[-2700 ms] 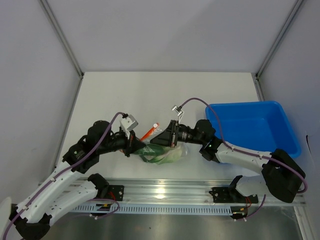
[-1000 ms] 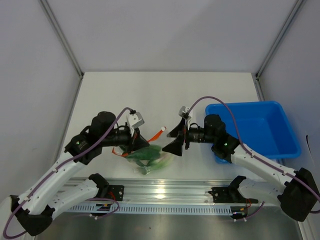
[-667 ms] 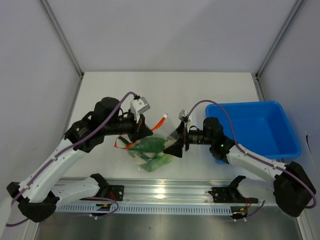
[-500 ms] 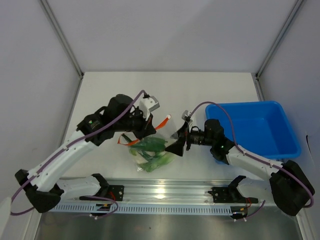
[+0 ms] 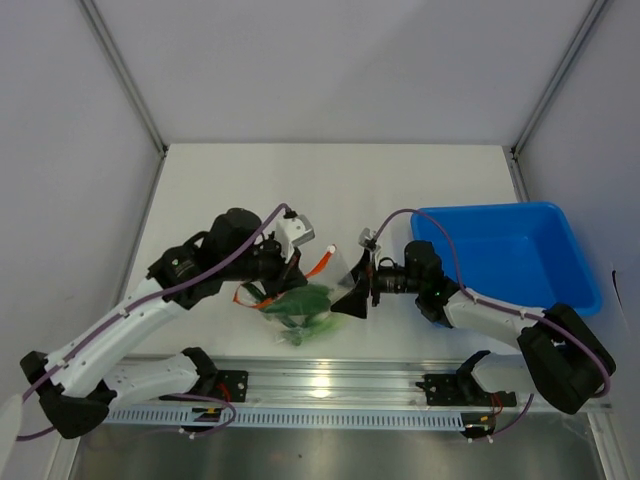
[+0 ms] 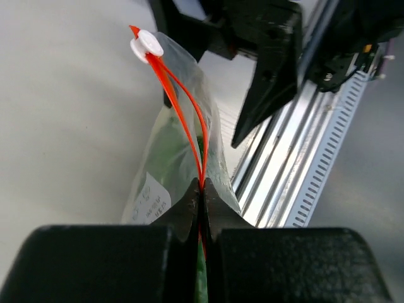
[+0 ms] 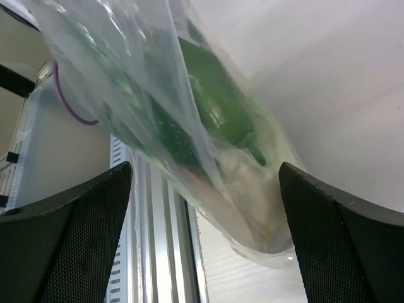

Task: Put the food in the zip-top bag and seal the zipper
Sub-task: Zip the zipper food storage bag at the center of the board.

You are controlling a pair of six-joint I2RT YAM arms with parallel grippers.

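Observation:
The clear zip-top bag point(image 5: 318, 322) hangs from my left gripper point(image 5: 293, 272), which is shut on the orange-red zipper point(image 6: 202, 183) at the bag's mouth. The strip splits above the jaws and ends in a white slider point(image 6: 146, 45). The green food point(image 5: 305, 300) sits inside the bag, dark green pieces over a pale stalk point(image 7: 214, 107). Just right of the bag, my right gripper point(image 5: 350, 288) is open. In the right wrist view the bag's lower end point(image 7: 271, 208) lies between its spread fingers point(image 7: 69, 233).
A blue rectangular bin point(image 5: 510, 250) stands at the right of the table. The aluminium rail point(image 5: 320, 380) runs along the near edge, just below the hanging bag.
The left arm has lifted the bag by its zipper and carried it a little to the right. The right gripper has opened beside the bag.

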